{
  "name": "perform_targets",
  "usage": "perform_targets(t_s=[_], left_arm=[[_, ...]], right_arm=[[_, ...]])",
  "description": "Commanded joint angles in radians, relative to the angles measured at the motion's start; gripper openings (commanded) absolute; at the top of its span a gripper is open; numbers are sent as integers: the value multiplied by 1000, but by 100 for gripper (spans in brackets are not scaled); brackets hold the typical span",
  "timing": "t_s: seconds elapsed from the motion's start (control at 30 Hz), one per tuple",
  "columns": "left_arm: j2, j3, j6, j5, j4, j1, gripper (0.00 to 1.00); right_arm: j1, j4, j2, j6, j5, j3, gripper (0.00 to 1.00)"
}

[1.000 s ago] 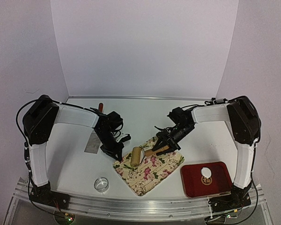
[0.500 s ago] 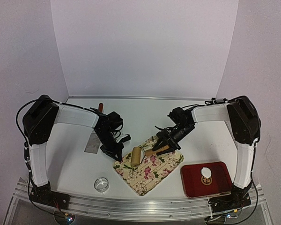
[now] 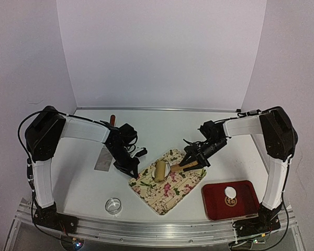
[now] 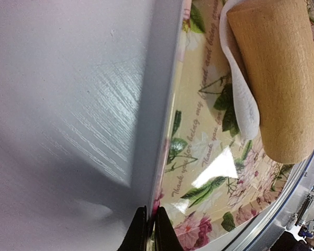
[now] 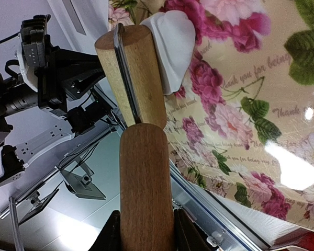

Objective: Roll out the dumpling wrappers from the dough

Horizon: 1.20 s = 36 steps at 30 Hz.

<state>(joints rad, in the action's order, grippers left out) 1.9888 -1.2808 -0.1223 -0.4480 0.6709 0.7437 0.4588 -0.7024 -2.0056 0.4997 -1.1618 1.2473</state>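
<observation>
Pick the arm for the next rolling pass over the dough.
Right. The right pincer grips the roller by its handle, over the dough; the left pincer is shut on the mat edge.

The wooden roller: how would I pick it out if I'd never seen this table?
Look at the middle of the white table, where a floral mat lies. On the mat's far half sits the wooden roller, a short pale drum with a handle that the right gripper clasps. It is the only wooden thing on the mat, with white dough draped against it.
</observation>
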Motion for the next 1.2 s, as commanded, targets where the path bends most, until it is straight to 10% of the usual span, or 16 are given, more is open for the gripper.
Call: perform_targets(t_s=[0.0, 1.17], left_arm=[[-15, 35, -34, 124, 11, -45, 0], [-21, 54, -74, 137, -4, -47, 0]], right_arm=[[-58, -270, -109, 118, 639, -94, 0], [-228, -335, -128, -23, 732, -102, 0]])
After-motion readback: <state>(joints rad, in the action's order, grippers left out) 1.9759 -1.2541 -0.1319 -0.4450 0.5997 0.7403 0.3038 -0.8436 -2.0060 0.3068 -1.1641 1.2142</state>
